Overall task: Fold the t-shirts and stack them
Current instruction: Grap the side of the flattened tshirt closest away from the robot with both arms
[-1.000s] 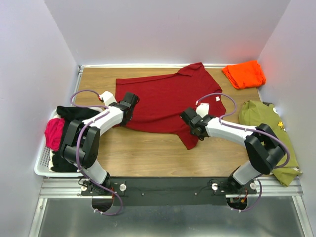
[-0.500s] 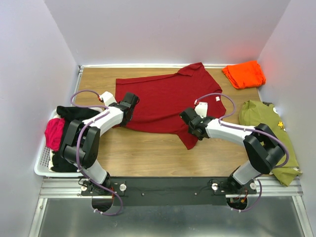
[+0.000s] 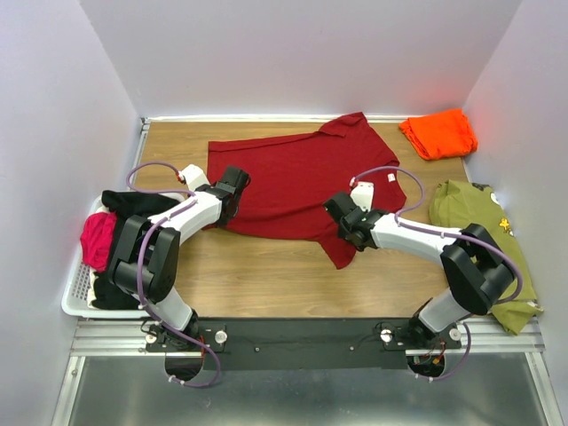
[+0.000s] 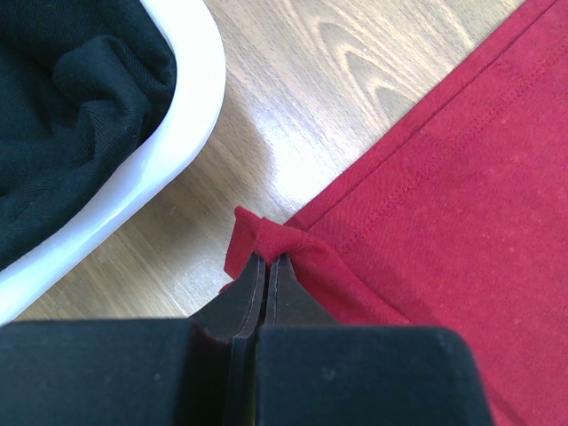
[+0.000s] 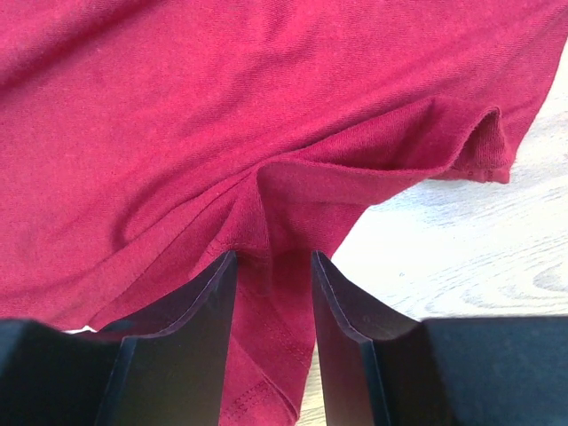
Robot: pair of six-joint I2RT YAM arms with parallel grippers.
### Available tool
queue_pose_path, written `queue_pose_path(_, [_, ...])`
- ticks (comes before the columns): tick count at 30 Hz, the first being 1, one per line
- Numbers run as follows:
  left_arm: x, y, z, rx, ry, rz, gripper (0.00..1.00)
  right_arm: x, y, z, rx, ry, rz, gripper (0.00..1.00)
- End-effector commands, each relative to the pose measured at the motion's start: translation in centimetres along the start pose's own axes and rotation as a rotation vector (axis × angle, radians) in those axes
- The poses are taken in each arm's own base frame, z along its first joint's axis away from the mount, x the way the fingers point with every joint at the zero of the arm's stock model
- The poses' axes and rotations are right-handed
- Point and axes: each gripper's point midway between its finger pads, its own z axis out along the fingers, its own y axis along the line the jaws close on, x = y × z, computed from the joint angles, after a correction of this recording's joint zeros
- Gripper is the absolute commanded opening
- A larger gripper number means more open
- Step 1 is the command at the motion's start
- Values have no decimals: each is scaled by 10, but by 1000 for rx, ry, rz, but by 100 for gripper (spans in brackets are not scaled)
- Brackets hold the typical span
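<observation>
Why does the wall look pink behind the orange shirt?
Top view: the bright orange shirt seems to bounce a reddish glow onto the pale wall. Left wrist view: light glare whitens the wood beside the white basket.

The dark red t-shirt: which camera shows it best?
The top external view: the whole dark red t-shirt lies spread on the table. The left wrist view shows only its pinched corner; the right wrist view, a wrinkled edge.

A dark red t-shirt (image 3: 302,182), an orange t-shirt (image 3: 437,133).
</observation>
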Motion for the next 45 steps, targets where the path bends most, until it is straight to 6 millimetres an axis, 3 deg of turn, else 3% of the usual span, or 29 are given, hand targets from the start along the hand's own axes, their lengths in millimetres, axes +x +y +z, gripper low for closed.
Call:
queue_pose_path(1, [-4, 7, 3, -23, -18, 2, 0, 3, 7, 0, -17, -2, 6, 48])
queue_pose_path(8, [-3, 7, 4, -24, -17, 5, 0, 10, 13, 10, -24, 12, -7, 46])
queue_pose_path(13, [-4, 7, 3, -25, -20, 6, 0, 14, 19, 17, -28, 23, -14, 30])
queue_pose_path(18, [-4, 7, 3, -25, -20, 4, 0, 15, 21, 19, -33, 25, -15, 24])
queue_pose_path(23, [-4, 7, 3, -25, -20, 6, 0, 17, 21, 21, -32, 30, -22, 24])
queue_pose_path(28, [-4, 7, 3, -26, -20, 10, 0, 24, 19, 23, -23, 47, -22, 36])
queue_pose_path(33, [-3, 7, 4, -26, -19, 11, 0, 34, 16, 25, -18, 70, 6, 39])
queue_pose_path(36, [-3, 8, 4, -27, -19, 11, 0, 41, 14, 26, -15, 86, 7, 31])
queue_pose_path(40, [-3, 7, 4, -26, -19, 11, 0, 39, 15, 25, -18, 80, 16, 8])
queue_pose_path(45, [-4, 8, 3, -23, -21, 8, 0, 28, 19, 19, -38, 57, 27, 2])
